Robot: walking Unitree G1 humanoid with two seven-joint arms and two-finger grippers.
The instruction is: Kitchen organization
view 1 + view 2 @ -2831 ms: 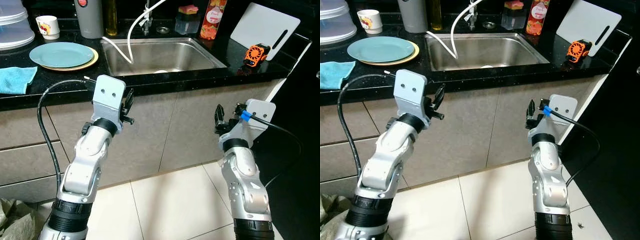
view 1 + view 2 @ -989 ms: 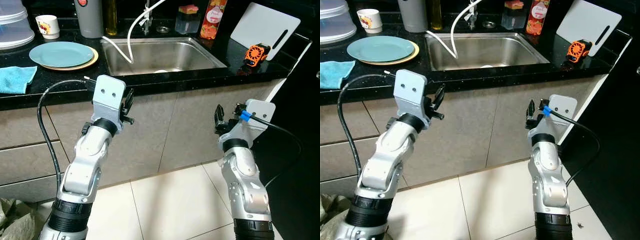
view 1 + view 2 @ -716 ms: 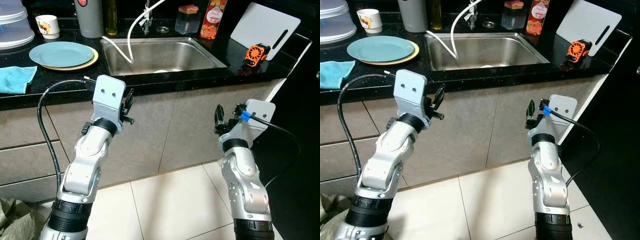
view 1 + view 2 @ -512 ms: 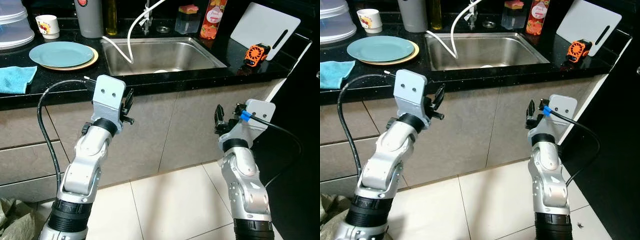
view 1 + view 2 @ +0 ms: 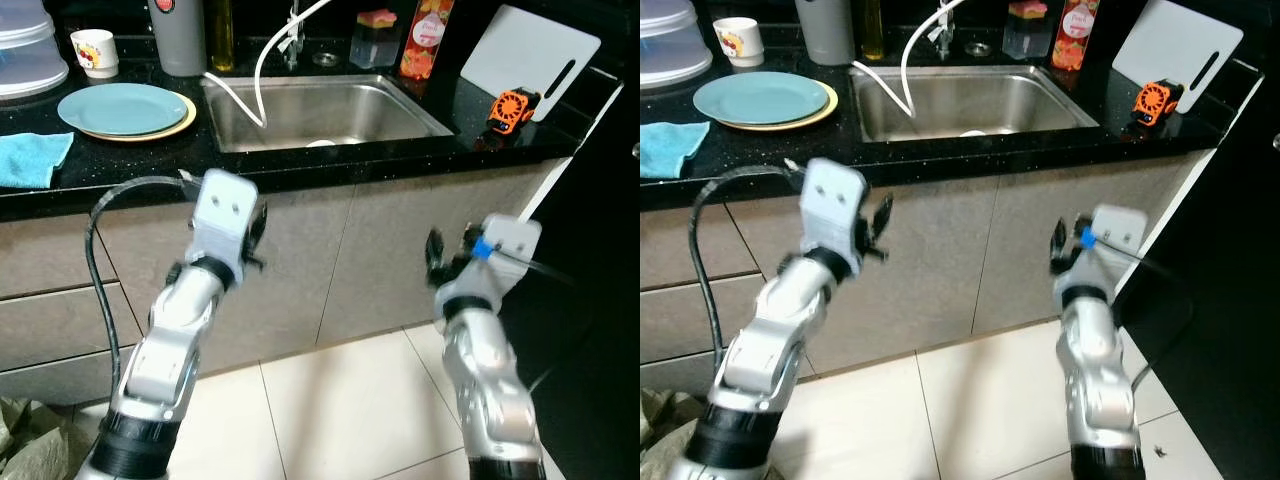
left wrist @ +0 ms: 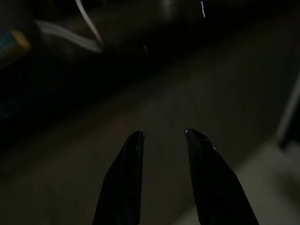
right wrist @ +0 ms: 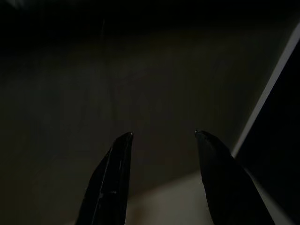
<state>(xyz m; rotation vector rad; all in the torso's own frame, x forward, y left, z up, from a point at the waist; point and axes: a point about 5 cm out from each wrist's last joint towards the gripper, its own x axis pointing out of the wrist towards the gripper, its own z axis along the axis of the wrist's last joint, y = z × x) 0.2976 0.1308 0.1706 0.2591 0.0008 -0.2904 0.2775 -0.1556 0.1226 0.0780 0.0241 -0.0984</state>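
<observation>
Our left tool (image 6: 164, 136) is raised in front of the cabinet front (image 5: 380, 250), below the edge of the counter (image 5: 330, 165), its two fingers apart and holding nothing. Our right tool (image 7: 164, 136) sits lower, before the same cabinet front, fingers likewise apart and empty. Both arms look blurred. On the counter we see a teal plate (image 5: 122, 107) on a yellow one, left of the sink (image 5: 330, 110), with a blue cloth (image 5: 30, 160) nearer us.

Head views bright, arms motion-blurred; wrist views very dark, murky.
</observation>
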